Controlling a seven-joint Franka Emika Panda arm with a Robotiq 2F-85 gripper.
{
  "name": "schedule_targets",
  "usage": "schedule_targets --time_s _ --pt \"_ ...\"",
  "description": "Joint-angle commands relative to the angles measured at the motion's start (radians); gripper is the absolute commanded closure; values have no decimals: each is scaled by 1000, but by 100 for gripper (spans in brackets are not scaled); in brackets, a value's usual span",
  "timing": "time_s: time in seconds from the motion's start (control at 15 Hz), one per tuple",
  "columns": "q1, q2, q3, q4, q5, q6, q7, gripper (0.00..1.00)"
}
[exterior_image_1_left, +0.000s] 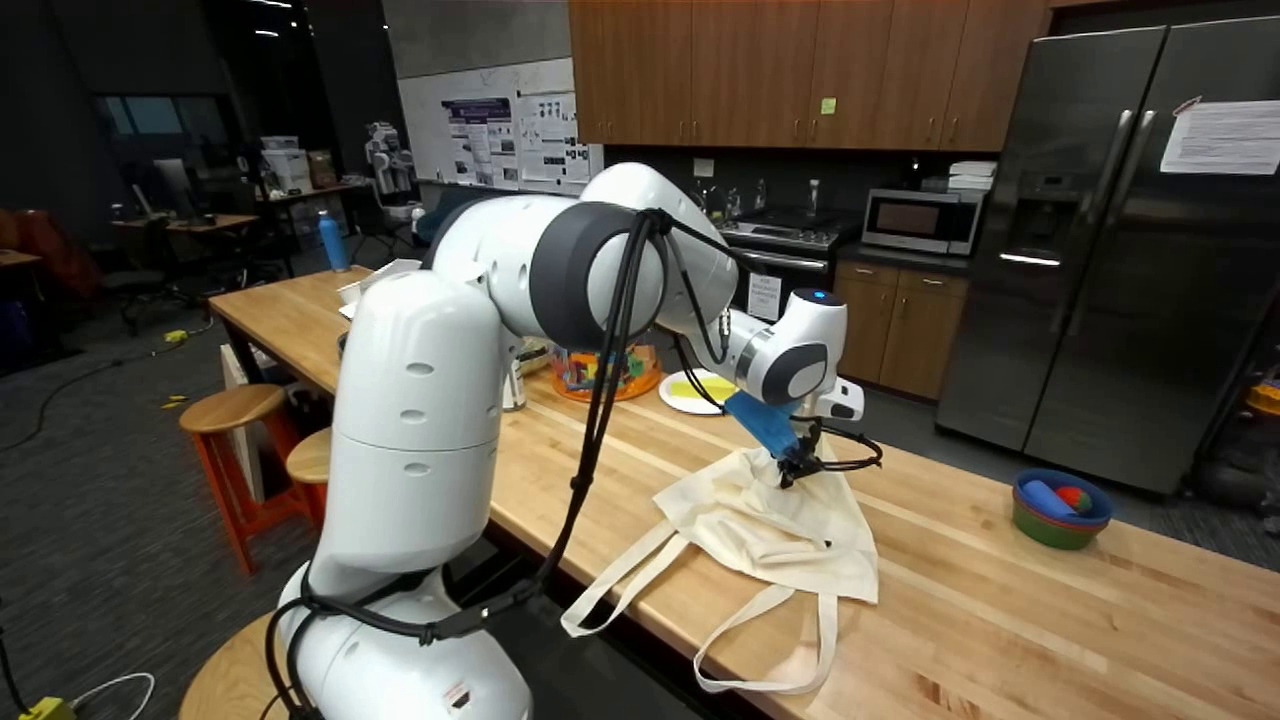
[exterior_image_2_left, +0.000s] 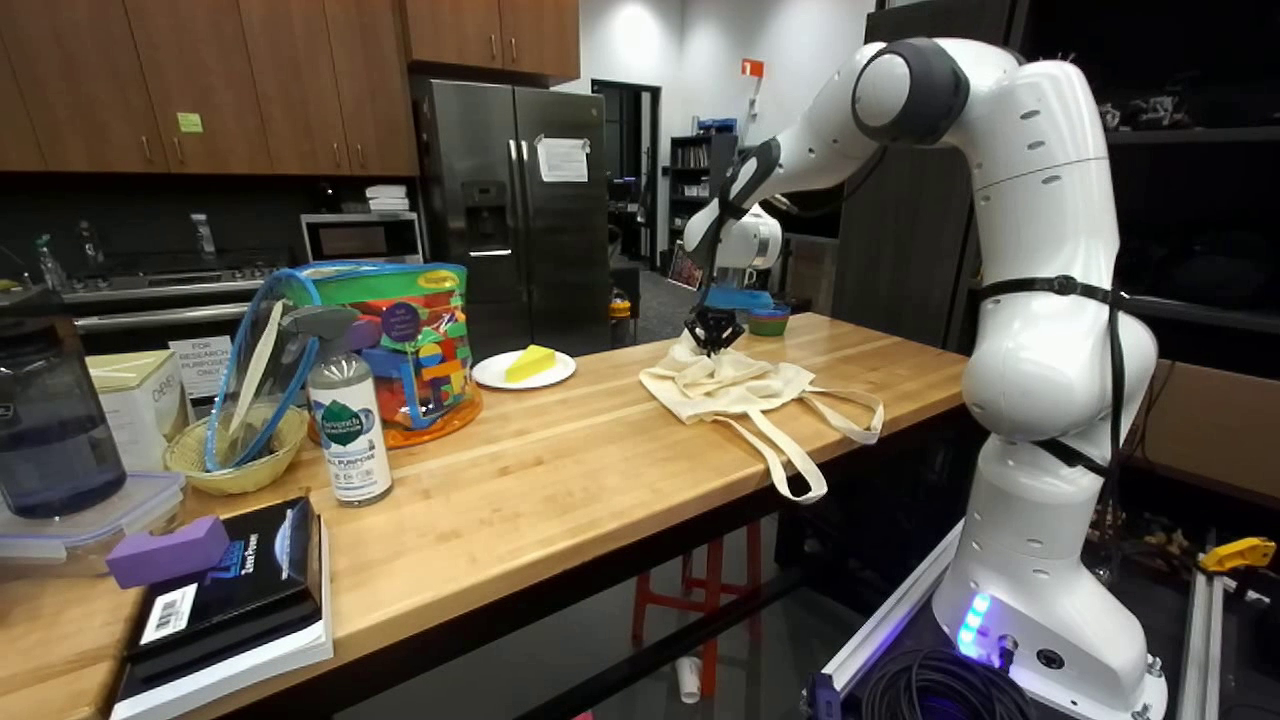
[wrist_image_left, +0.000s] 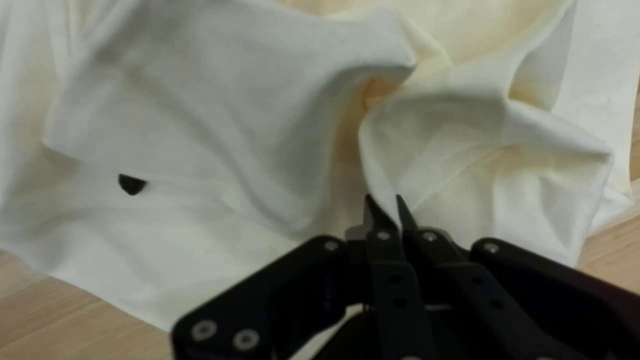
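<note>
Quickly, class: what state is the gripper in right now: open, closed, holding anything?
Gripper: closed, holding a fold of the cream cloth bag.

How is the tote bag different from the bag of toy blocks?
The tote bag lies crumpled; the block bag stands upright. The tote bag is plain cream; the block bag multicoloured. The end effector pinches the tote bag, not the block bag. Both rest on the table.

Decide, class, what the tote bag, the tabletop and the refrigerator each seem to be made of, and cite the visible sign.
Tote bag: matte fabric, perhaps cotton canvas; it creases and drapes in soft folds.
Tabletop: wood, smooth and perhaps sealed; grain and long strips of differing tone show.
Refrigerator: probably stainless steel or a steel-look coating; it has a dark grey satin sheen.
</note>
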Motion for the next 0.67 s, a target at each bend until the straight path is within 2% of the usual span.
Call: schedule_targets --time_s 0.0,0.4,0.47,0.53,0.6 --pt "-17 28 -12 37 30 -23 -2 99" --pt "-24 45 -23 52 29 -26 16 99" --pt "-22 43 -20 56 31 -27 16 73" --pt "-16 37 -23 32 14 -4 10 72" --pt "-16 37 -22 33 14 -4 10 93"
